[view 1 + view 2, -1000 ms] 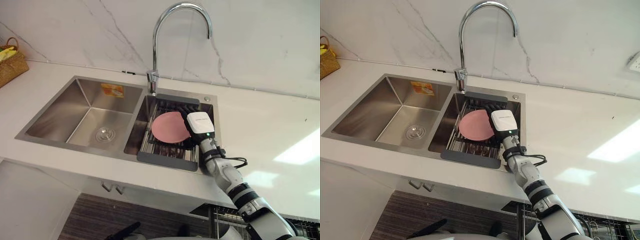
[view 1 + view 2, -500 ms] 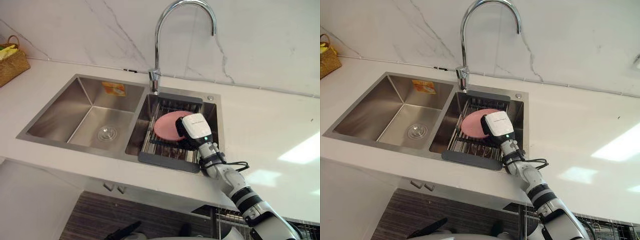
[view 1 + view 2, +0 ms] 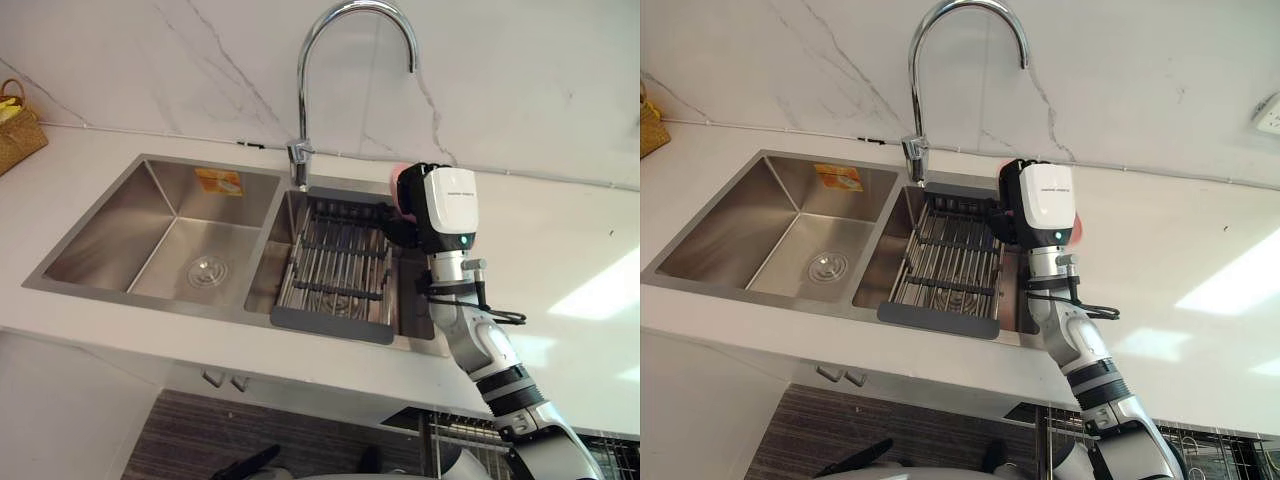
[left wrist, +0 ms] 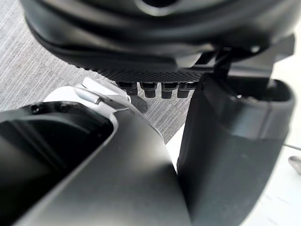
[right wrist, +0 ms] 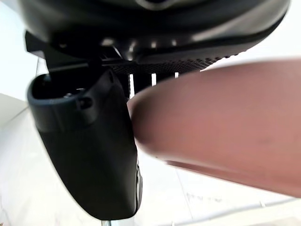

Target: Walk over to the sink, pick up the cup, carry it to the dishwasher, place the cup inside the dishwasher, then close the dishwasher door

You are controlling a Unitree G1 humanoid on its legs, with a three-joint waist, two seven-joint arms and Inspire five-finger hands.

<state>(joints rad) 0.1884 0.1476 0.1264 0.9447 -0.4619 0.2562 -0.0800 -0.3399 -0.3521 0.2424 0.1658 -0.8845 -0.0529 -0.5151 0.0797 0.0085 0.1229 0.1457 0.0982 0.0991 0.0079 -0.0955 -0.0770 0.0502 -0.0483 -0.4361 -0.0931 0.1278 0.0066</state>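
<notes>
Pink plate [image 5: 221, 127] | pinched between right hand [image 3: 410, 215] thumb and fingers | held above sink [image 3: 90, 240], right side

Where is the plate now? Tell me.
The plate is pinched in the right hand, in the air above the sink's right edge, just right of the rack.

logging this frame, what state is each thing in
pink plate: held up clear of the rack, gripped by the right hand
rack: sitting in the right basin of the sink
faucet: no water running
left hand: open, holding nothing
</notes>
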